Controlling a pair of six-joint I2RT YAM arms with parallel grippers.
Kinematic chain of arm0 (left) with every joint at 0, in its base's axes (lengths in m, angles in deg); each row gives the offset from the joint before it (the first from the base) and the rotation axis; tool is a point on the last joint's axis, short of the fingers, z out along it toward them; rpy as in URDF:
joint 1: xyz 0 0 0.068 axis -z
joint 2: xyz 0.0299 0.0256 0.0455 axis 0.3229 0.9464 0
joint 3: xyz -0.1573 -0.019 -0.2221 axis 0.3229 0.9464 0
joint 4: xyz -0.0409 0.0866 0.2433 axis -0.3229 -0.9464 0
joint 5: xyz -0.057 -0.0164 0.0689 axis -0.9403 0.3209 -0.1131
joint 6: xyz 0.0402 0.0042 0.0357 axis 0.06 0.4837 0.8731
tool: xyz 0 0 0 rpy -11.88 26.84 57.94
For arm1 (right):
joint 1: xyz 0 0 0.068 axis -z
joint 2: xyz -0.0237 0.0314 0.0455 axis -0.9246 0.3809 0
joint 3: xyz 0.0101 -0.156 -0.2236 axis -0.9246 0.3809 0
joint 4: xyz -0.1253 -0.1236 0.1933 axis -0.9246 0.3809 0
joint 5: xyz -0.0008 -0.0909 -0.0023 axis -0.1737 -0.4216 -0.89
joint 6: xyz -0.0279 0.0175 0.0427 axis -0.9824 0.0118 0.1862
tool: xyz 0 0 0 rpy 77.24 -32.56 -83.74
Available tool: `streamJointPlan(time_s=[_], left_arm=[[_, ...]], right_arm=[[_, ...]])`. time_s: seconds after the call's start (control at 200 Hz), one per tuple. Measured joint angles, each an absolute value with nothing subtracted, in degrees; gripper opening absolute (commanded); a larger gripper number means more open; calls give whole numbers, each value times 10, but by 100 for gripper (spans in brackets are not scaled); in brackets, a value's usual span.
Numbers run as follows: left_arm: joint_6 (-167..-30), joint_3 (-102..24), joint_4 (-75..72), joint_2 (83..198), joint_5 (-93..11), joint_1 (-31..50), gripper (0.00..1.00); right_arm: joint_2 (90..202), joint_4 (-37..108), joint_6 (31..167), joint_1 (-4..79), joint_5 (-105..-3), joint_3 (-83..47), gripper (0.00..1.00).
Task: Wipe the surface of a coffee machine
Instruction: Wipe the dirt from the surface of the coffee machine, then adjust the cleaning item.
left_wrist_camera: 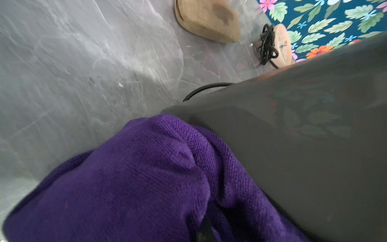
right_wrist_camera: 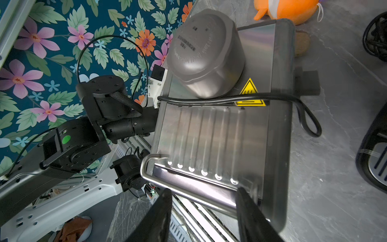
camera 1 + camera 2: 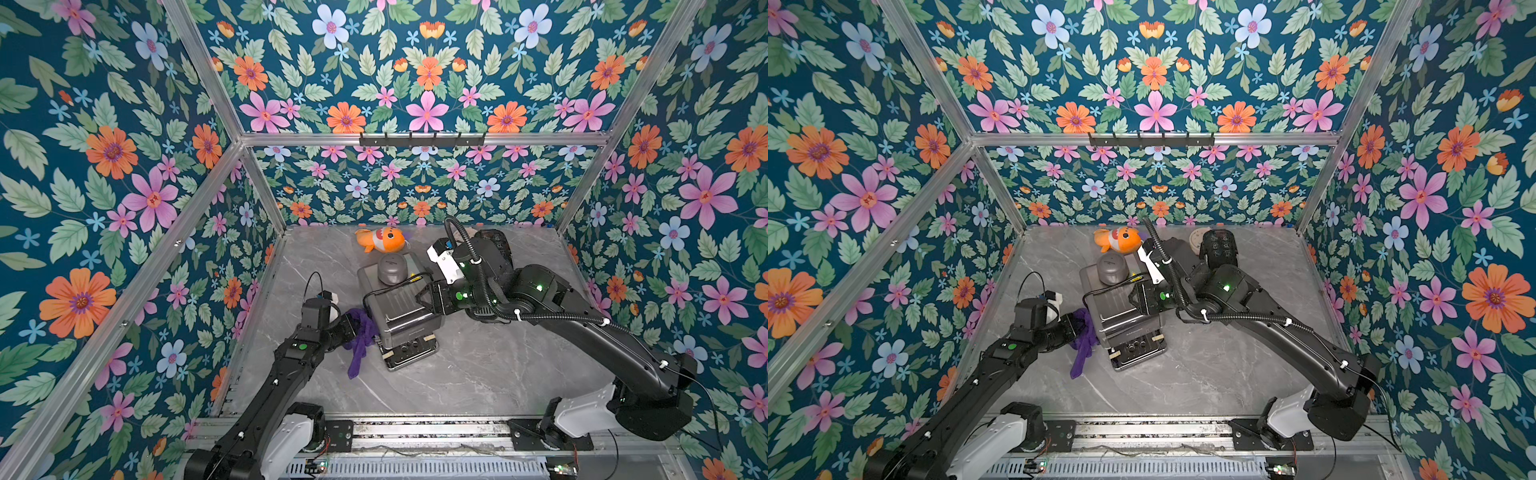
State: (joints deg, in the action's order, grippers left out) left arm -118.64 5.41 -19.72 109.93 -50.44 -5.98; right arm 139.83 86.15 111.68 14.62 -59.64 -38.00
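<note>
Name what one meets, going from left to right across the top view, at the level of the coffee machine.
left arm → cloth → coffee machine → right arm

Brushed metal, woven cloth, marbled stone

The coffee machine (image 2: 219, 134) has a ribbed, shiny brushed-metal top and a dark, smooth, faintly reflective side panel (image 1: 303, 146); its domed lid (image 2: 205, 52) looks like matt grey plastic. The purple cloth (image 1: 146, 178) is coarse woven fabric. The surface (image 1: 73, 62) is smooth grey marble-look with a soft sheen.
</note>
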Motion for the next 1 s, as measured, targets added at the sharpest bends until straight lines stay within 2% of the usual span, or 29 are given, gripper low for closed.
streamJointPlan(time_s=[0.225,0.435,0.57,0.6,0.715,0.755,0.88,1.0], left_arm=[[-1148,-21,-249,1063,-470,-98,0],[-1092,-146,-289,998,-444,-102,0],[-1080,-189,-245,981,-556,-102,0],[-1084,-193,-223,981,-597,-101,0],[-1130,-195,-130,984,-721,-84,0],[-1145,-195,-104,983,-750,-78,0],[-1195,-196,-8,976,-831,-60,0],[-1259,-183,93,977,-877,-48,0]], right_arm=[[1389,863,1117,146,-601,-380,52],[1358,840,1095,146,-601,-379,74],[1337,781,1065,146,-566,-371,78],[1334,766,1057,146,-555,-369,86],[1323,705,1037,146,-512,-360,88],[1319,681,1031,146,-495,-355,89],[1308,611,1024,143,-452,-334,99],[1305,560,1013,133,-424,-324,99]])
